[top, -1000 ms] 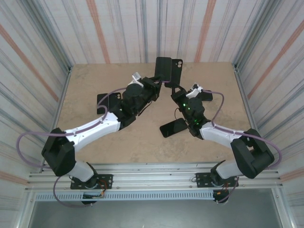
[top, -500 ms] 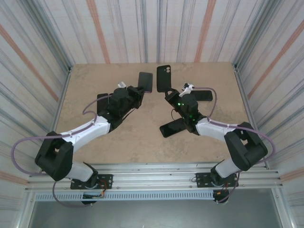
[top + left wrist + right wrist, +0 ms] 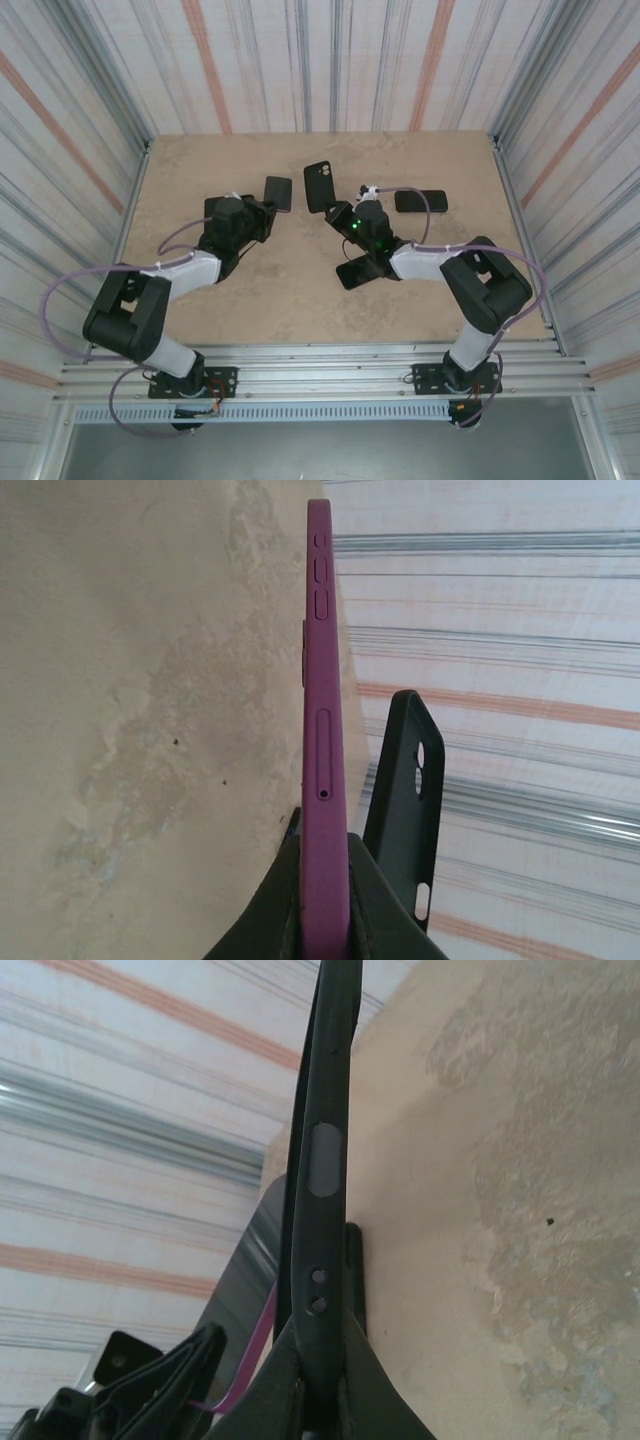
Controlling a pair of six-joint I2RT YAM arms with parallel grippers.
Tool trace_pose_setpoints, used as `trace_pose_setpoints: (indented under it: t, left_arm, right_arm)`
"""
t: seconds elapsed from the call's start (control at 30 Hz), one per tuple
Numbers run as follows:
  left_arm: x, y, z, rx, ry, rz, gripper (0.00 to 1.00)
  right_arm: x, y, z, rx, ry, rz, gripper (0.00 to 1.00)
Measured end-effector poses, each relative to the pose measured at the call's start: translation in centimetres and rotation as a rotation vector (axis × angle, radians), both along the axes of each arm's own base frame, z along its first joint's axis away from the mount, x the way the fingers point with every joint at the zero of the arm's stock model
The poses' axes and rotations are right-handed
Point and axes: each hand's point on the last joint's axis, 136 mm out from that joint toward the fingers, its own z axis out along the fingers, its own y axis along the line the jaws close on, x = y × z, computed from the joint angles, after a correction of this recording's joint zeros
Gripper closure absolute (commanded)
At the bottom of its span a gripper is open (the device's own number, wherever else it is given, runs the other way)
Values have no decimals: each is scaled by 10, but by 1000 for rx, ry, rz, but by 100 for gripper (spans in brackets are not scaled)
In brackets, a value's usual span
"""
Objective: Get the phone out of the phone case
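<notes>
Top external view: nearest the arm bases, a flat black smartphone [image 3: 365,270] lies on the tan speckled counter [image 3: 300,310]. Farther in, the left hand [image 3: 262,212] is clamped shut on a slim purple phone [image 3: 278,193], held nearly flat above the counter. Near it but not touching, the right hand [image 3: 337,208] pinches a black phone case [image 3: 317,186] with a camera cutout, also nearly flat. The phone is out of the case. To the right of them, another black smartphone [image 3: 420,200] lies flat.
</notes>
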Motion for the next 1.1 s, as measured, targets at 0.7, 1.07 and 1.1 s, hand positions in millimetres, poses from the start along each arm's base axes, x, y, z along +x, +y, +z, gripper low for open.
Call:
trace_pose_setpoints:
  t: [0.7, 1.07, 1.1]
  left_arm:
    - [32, 7, -76, 18, 94, 47, 100]
    - [42, 7, -80, -5, 81, 73, 93]
    - [42, 6, -81, -7, 83, 72, 92]
  right_arm:
    - [3, 29, -32, -22, 97, 30, 100]
    - [4, 30, -43, -37, 127, 27, 100]
    - [4, 30, -44, -39, 130, 27, 100]
